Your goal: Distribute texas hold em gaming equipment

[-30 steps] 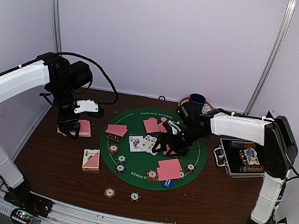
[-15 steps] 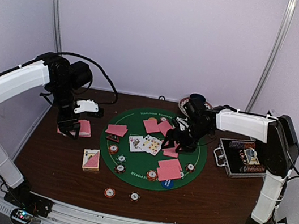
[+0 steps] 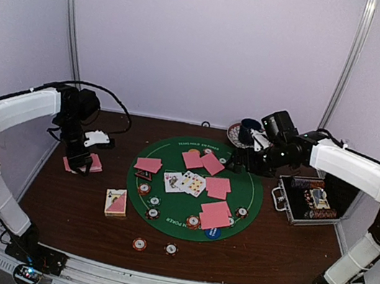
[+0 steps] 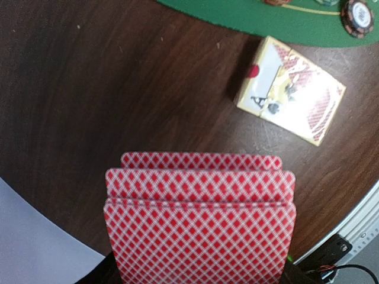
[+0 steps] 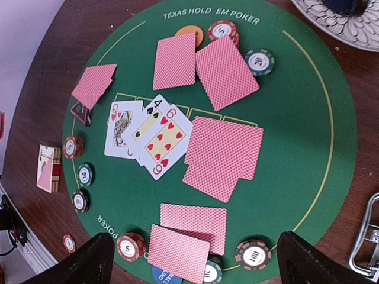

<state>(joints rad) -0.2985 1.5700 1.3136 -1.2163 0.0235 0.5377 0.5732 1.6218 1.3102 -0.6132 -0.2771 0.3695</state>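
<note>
Left hand (image 3: 78, 162) pinches a fan of cards (image 4: 200, 225), light, flexible, probably slippery, best gripped at the edge; right hand (image 5: 194, 239) gapes empty.

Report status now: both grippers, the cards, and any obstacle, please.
Left gripper shut on pink-backed deck. Right gripper open, empty, above green mat. Three cards face up at centre. Mug close beside right arm.

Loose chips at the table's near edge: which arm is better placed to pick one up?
Probably the right arm: its jaws stand open and empty, while the left jaws are shut on the card stack.
</note>
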